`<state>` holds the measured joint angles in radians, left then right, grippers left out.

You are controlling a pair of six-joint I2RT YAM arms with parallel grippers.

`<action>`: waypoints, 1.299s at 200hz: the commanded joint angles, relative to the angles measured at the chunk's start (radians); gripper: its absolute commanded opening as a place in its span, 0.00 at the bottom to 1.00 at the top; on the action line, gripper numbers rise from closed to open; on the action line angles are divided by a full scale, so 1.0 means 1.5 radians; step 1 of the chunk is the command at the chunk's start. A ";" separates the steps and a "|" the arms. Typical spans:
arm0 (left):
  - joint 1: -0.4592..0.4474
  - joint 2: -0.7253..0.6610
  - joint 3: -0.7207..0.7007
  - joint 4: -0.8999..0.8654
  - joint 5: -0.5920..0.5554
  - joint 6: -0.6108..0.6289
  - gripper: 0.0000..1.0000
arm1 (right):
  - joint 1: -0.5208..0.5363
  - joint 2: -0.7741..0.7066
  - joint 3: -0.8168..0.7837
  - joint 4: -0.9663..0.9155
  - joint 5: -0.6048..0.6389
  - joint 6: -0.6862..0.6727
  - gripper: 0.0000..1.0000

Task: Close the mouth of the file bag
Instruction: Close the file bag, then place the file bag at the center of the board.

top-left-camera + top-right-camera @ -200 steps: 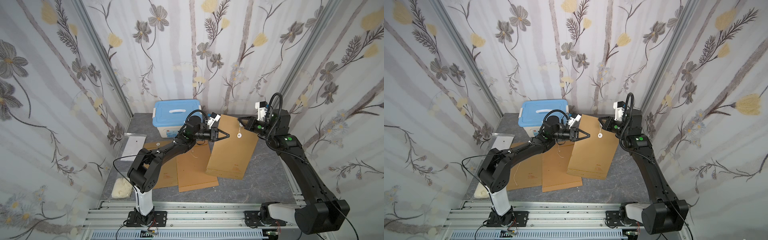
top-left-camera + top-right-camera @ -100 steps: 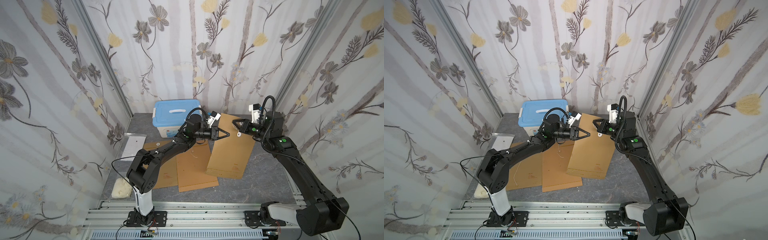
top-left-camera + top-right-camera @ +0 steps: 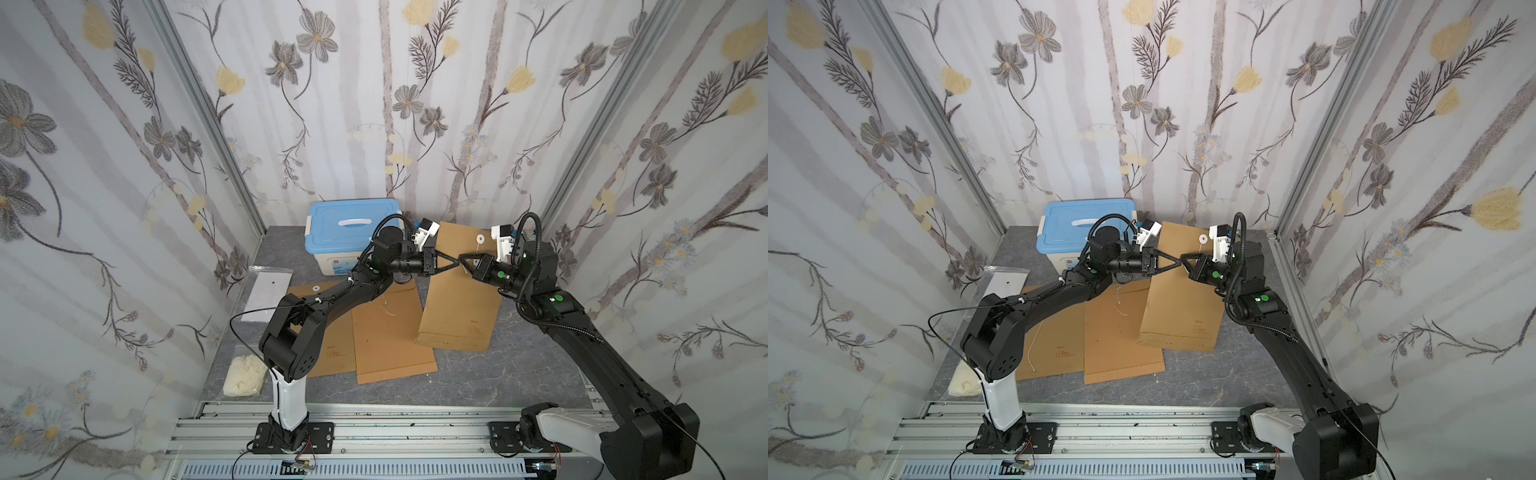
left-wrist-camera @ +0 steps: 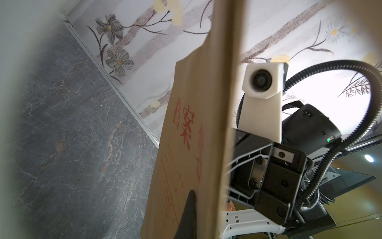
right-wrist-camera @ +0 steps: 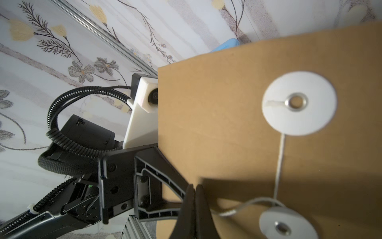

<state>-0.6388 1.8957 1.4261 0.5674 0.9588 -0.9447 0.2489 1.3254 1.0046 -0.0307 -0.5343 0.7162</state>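
The file bag [image 3: 461, 307] [image 3: 1179, 307] is a brown paper envelope, tilted up off the table with its mouth end raised. My left gripper [image 3: 456, 262] [image 3: 1178, 261] is shut on its left edge; in the left wrist view one dark finger [image 4: 189, 215] lies against the printed face [image 4: 186, 144]. My right gripper [image 3: 463, 261] [image 3: 1184, 259] [image 5: 195, 192] is shut, tip to tip with the left one. The white string [image 5: 279, 165] runs from the upper disc [image 5: 298, 102] down to its jaws. A second disc [image 5: 286, 225] sits lower.
A blue-lidded box [image 3: 353, 226] stands behind the left arm. Two more brown envelopes [image 3: 390, 328] [image 3: 332, 353] lie flat under it. A clear plastic sleeve [image 3: 268, 291] and a white crumpled wad [image 3: 245, 376] lie by the left wall. Walls close in on three sides.
My right gripper has swung left from the bag's right side, across its upper face, to the left gripper's tip. The left arm and the bag have barely moved.
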 commanded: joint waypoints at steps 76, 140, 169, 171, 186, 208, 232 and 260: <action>0.016 0.054 -0.022 0.328 -0.042 -0.220 0.00 | 0.012 -0.043 -0.138 0.142 0.029 0.050 0.00; 0.023 0.069 -0.032 0.421 -0.055 -0.275 0.00 | -0.001 -0.048 -0.168 0.140 0.034 0.036 0.00; 0.029 0.062 -0.044 0.414 -0.055 -0.274 0.00 | -0.038 -0.067 -0.188 0.121 0.032 0.029 0.00; 0.030 0.062 -0.044 0.412 -0.054 -0.274 0.00 | -0.042 -0.069 -0.188 0.119 0.032 0.027 0.00; 0.030 0.064 -0.045 0.399 -0.050 -0.270 0.00 | -0.064 -0.079 -0.193 0.108 0.025 0.024 0.00; 0.030 0.069 -0.057 0.410 -0.051 -0.272 0.00 | -0.089 -0.094 -0.196 0.081 0.029 0.008 0.00; 0.030 0.072 -0.072 0.402 -0.053 -0.267 0.00 | -0.115 -0.106 -0.196 0.049 0.036 -0.012 0.00; 0.023 0.073 -0.086 0.341 -0.067 -0.223 0.00 | -0.138 -0.117 -0.189 0.002 0.054 -0.040 0.18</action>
<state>-0.6003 2.0052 1.3064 1.0908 0.9165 -1.3296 0.0593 1.1618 0.7136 0.0902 -0.4984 0.7101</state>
